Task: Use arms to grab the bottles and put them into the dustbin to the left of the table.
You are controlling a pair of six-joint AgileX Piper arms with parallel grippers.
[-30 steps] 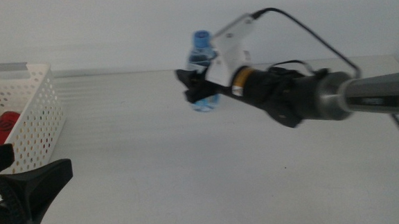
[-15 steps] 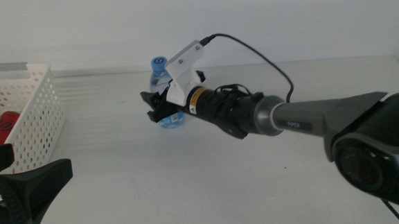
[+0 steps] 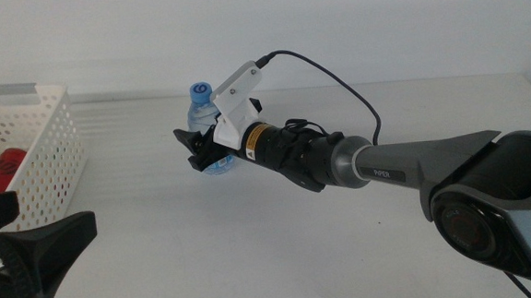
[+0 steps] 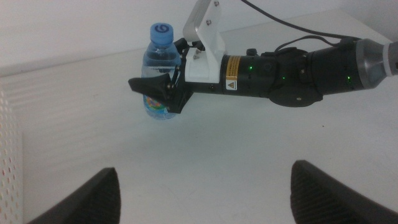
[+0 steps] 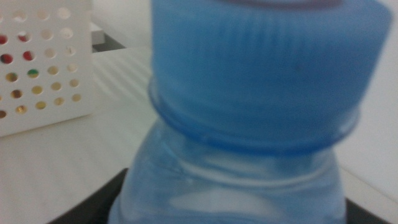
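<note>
A clear water bottle [image 3: 199, 107] with a blue cap [image 5: 267, 68] stands upright at the back middle of the white table [image 3: 281, 250]. My right gripper [image 3: 198, 155] reaches in from the right and is shut on the bottle's lower body [image 4: 160, 106]. Whether the bottle touches the tabletop I cannot tell. The white perforated dustbin [image 3: 39, 149] stands at the far left, a bottle's length or two from the bottle. A red can [image 3: 3, 171] lies inside the dustbin. My left gripper [image 3: 48, 218] waits open at the bottom left, holding nothing.
Red and yellow patches show through the dustbin's holes [image 5: 25, 74] in the right wrist view. A black cable [image 3: 335, 75] loops above the right arm. Bare white tabletop lies between the bottle and the dustbin.
The right arm has carried the water bottle leftward across the table, closer to the dustbin. The left gripper has stayed where it was.
</note>
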